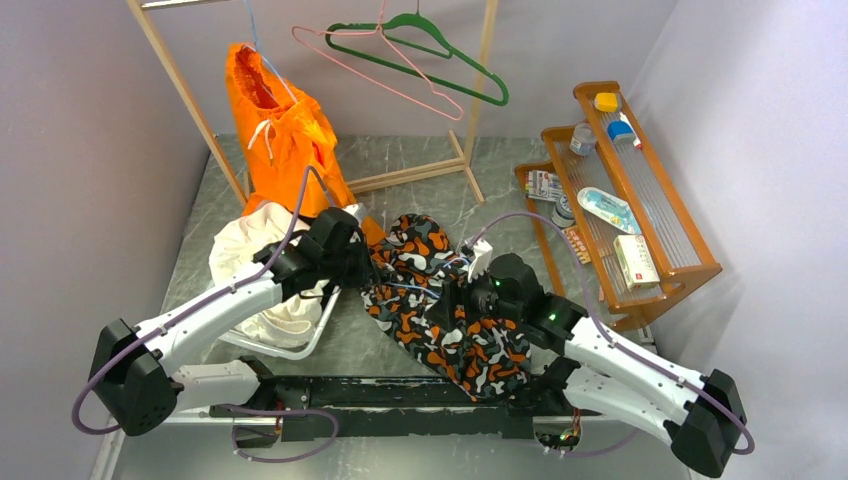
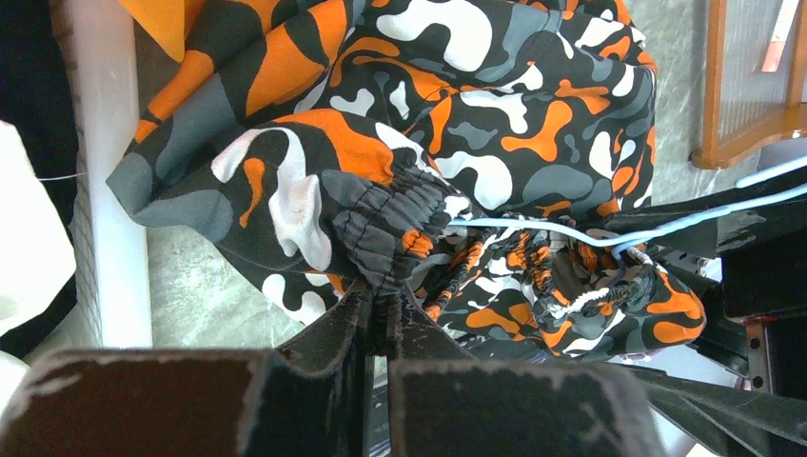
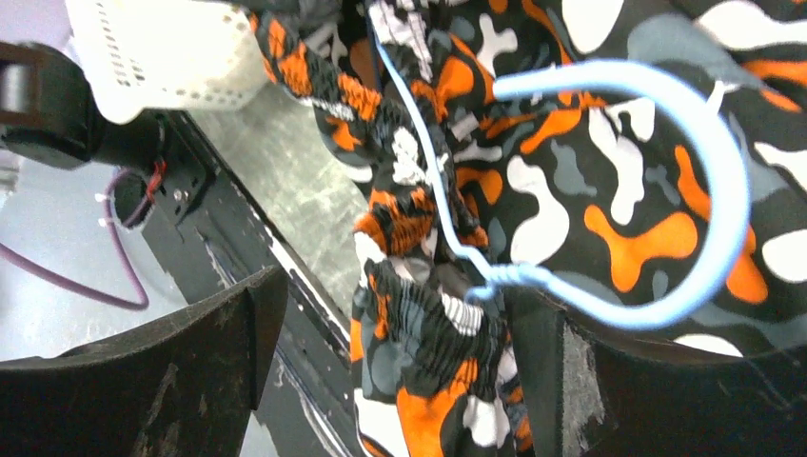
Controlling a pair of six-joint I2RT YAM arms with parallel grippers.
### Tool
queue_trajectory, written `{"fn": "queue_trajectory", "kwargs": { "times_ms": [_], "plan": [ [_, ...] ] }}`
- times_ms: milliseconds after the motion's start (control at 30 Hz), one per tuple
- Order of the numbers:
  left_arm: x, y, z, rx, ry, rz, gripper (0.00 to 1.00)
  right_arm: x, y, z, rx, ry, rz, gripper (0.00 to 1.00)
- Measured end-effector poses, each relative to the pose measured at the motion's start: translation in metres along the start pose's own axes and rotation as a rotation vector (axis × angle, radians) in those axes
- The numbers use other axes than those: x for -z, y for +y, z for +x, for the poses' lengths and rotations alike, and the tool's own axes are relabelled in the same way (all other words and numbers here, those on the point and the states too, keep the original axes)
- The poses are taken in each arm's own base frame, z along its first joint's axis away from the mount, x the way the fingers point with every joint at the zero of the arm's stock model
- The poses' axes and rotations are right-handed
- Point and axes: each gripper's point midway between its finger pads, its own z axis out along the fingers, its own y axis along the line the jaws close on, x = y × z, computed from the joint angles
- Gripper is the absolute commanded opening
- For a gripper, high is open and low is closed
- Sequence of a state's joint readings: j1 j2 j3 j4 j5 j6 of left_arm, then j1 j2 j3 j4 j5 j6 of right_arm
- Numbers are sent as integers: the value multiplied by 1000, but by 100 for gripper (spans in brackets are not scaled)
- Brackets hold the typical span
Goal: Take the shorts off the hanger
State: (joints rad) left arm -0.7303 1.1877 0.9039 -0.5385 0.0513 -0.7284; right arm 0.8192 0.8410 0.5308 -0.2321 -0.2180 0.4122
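The left end effector point(image 2: 381, 319) sits at the bottom centre of the left wrist view. Its jaws are pressed together on the gathered elastic waistband of the camouflage shorts point(image 2: 495, 124), and the orange, grey, black and white fabric spreads from there to the top of the frame. A light-blue wire hanger point(image 2: 533, 227) runs through the waist opening just right of the grip.

In the right wrist view the right end effector point(image 3: 390, 381) stands wide apart with nothing clamped. A bunched stretch of waistband lies in the gap between its fingers. The hanger's twisted neck sits just beside the right-hand finger point(image 3: 561, 381), and its hook curves off to the upper right.

From above, the camouflage shorts lie crumpled on the grey bench point(image 1: 400, 190) at centre frame, stretched between the two end effectors. To the left, a white basket point(image 1: 300, 345) holds a white garment point(image 1: 250, 250).

Farther back, at upper left, the bright orange shorts point(image 1: 285, 130) hang on a wooden rack point(image 1: 480, 100). A pink hanger point(image 1: 380, 75) and a green hanger point(image 1: 430, 50) hang there too. A wooden shelf point(image 1: 640, 200) stands at the right.
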Motion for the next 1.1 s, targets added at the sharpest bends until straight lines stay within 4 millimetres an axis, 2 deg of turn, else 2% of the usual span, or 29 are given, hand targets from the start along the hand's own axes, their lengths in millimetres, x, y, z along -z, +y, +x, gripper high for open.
{"fn": "queue_trajectory", "kwargs": {
  "times_ms": [133, 200, 267, 300, 400, 567, 700, 800, 967, 1100],
  "plan": [
    [0, 0, 0, 0, 0, -1, 7, -9, 3, -10, 0, -47, -19, 40],
    [0, 0, 0, 0, 0, -2, 7, -16, -1, -8, -15, -35, -5, 20],
    [0, 1, 0, 0, 1, -3, 7, -20, -5, -6, -26, -25, 12, 8],
    [0, 1, 1, 1, 2, -4, 7, -22, -6, -7, -31, -27, 18, 5],
    [0, 1, 1, 0, 2, -4, 7, -23, -6, -11, -30, -43, 17, 0],
    [1, 2, 1, 0, 2, -10, 7, -16, -1, -22, -3, -92, 5, 0],
    [4, 10, -1, 4, -17, -54, 7, 1, 1, -37, 40, -148, 19, 0],
    [12, 19, -5, 16, -50, -108, 7, 20, 8, -49, 99, -180, 13, 0],
    [31, 23, -28, 36, -139, -175, 7, 43, 31, -52, 197, -136, -74, 0],
    [48, 20, -51, 58, -208, -203, 7, 50, 51, -41, 241, -58, -188, 0]
  ]
}}
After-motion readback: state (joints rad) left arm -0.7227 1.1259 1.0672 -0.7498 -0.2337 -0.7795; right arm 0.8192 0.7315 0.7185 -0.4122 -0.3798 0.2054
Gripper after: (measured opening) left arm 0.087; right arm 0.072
